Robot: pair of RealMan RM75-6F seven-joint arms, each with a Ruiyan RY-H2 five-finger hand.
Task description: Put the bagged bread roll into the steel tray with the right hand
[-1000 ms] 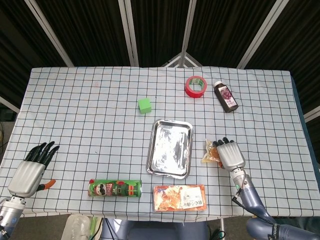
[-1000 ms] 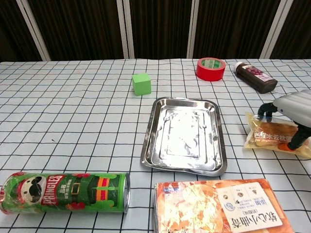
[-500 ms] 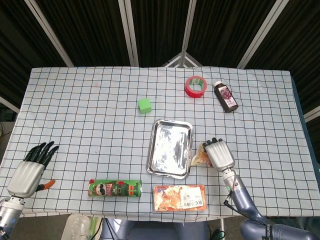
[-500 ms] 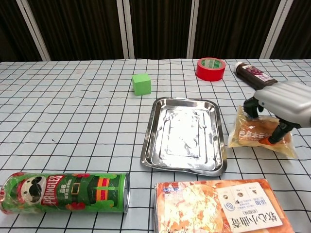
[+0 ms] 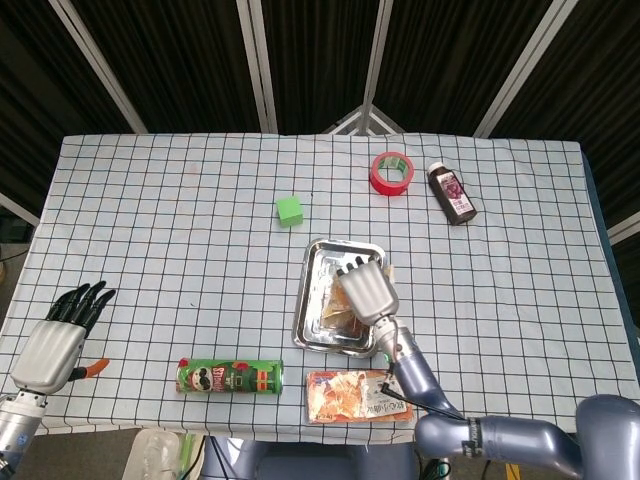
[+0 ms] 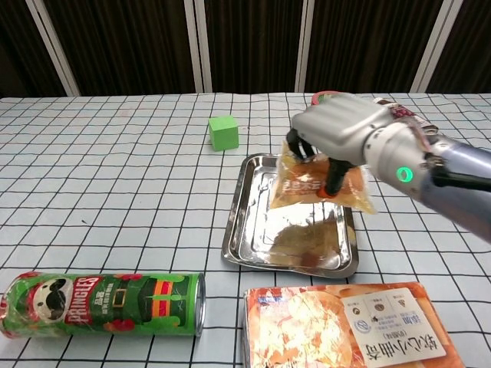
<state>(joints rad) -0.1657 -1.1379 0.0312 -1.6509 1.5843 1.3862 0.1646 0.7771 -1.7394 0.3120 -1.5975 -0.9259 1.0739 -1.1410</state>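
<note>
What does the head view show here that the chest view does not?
Only the head view shows the left hand, fingers spread. Only the chest view shows the bagged bread roll hanging clear above the tray floor in the right hand. Both show the steel tray, green cube, Pringles can and flat snack packet.

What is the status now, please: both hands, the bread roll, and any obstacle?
Right hand holds bagged bread roll above steel tray, not released. Left hand open, idle. Tray interior unobstructed.
</note>
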